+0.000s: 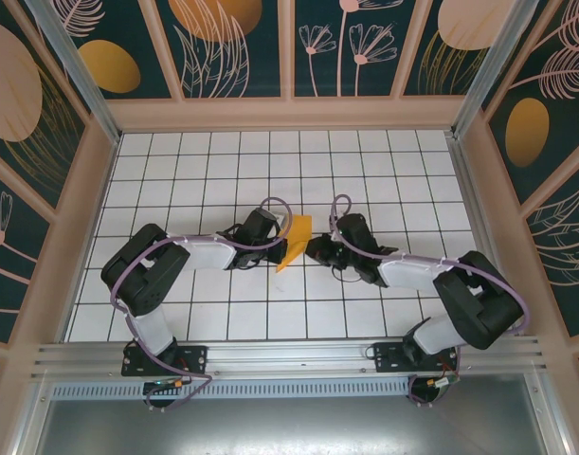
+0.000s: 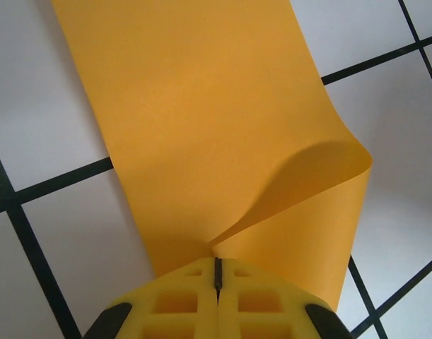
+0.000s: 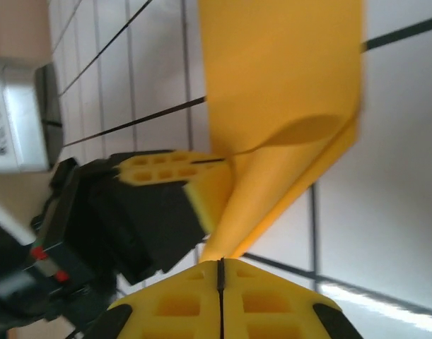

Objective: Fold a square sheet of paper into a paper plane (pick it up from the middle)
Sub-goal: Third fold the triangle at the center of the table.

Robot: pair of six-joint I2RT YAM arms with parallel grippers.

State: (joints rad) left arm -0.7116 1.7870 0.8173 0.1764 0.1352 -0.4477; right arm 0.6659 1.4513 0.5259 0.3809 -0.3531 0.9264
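The square sheet of paper (image 1: pixel 295 243) is near the middle of the tiled worktop (image 1: pixel 223 171), between the two hands. It is partly folded, and one flap curls up from it. The left hand (image 2: pixel 217 279) is fully closed, and its yellow fingers pinch the edge of the sheet just where the flap begins. The right hand (image 3: pixel 221 272) is closed too. The narrow lower tip of the sheet lies beyond its fingertips, so it does not hold the sheet there.
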